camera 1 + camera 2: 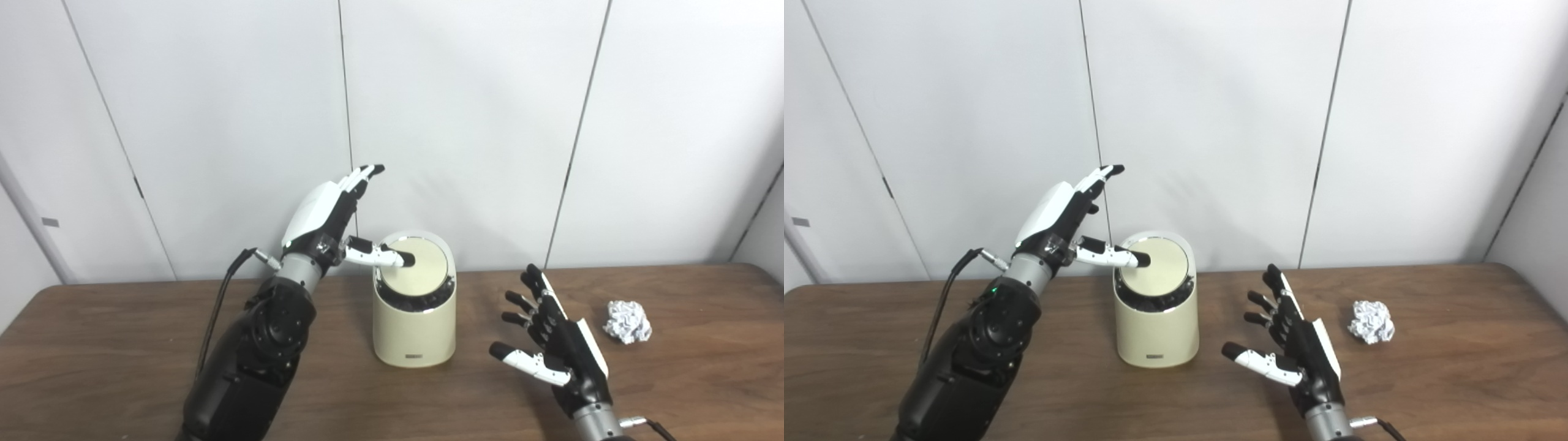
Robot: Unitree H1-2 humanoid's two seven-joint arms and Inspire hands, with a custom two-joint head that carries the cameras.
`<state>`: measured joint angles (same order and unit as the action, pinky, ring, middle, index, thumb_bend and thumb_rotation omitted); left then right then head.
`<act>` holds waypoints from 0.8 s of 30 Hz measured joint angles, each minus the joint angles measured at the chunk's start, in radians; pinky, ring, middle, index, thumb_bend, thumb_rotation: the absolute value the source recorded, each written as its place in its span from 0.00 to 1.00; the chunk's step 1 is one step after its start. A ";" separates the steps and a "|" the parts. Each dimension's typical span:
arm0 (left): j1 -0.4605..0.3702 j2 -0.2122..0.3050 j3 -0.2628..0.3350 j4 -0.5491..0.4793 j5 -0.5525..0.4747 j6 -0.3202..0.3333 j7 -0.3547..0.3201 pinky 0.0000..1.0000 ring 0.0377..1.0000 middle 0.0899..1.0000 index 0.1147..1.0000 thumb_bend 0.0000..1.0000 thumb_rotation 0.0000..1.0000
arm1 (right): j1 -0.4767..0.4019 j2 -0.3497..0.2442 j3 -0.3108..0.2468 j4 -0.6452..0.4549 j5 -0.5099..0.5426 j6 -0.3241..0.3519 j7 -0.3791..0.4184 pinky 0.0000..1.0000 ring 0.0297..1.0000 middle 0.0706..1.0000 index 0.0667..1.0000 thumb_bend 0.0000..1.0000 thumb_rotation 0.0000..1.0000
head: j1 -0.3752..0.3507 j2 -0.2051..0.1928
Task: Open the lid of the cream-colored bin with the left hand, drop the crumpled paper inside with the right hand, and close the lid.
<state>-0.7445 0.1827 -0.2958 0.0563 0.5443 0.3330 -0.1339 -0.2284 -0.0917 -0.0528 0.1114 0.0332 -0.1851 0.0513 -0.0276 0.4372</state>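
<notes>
Left eye view: the cream-colored bin (415, 321) stands mid-table, toward the back edge. Its round lid (421, 269) looks shut, a glossy black trim showing along the front rim, so opening has not begun. The left hand (331, 214) holds nothing, fingers spread upward, its thumb (376, 253) hovering above the lid. The crumpled paper (627, 321) lies untouched on the table (122, 343), toward its right edge.

Right eye view: the right hand (1292, 343) hovers open and empty between bin and paper, clearly apart from both. By my reading, opening the lid, picking up the paper, dropping it in and closing the lid all remain.
</notes>
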 measured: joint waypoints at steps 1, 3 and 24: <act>0.000 0.000 -0.004 0.000 0.006 -0.001 0.000 0.89 1.00 1.00 1.00 0.98 0.21 | 0.000 0.002 0.001 -0.003 0.000 0.002 -0.001 0.75 0.86 0.97 0.97 0.87 0.30 | 0.000 0.000; 0.000 0.003 -0.016 0.002 0.030 -0.011 0.002 0.90 1.00 1.00 1.00 0.98 0.21 | 0.000 0.005 0.003 -0.010 -0.003 0.009 -0.002 0.75 0.86 0.97 0.97 0.87 0.29 | -0.003 0.000; 0.000 0.017 -0.086 0.068 0.283 -0.159 0.091 0.92 1.00 1.00 1.00 1.00 0.20 | 0.000 0.010 0.009 -0.025 -0.019 0.013 -0.010 0.75 0.87 0.97 0.97 0.87 0.30 | -0.015 0.003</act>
<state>-0.7441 0.1995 -0.3820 0.1243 0.8277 0.1736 -0.0430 -0.2282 -0.0814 -0.0439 0.0868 0.0146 -0.1719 0.0413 -0.0430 0.4403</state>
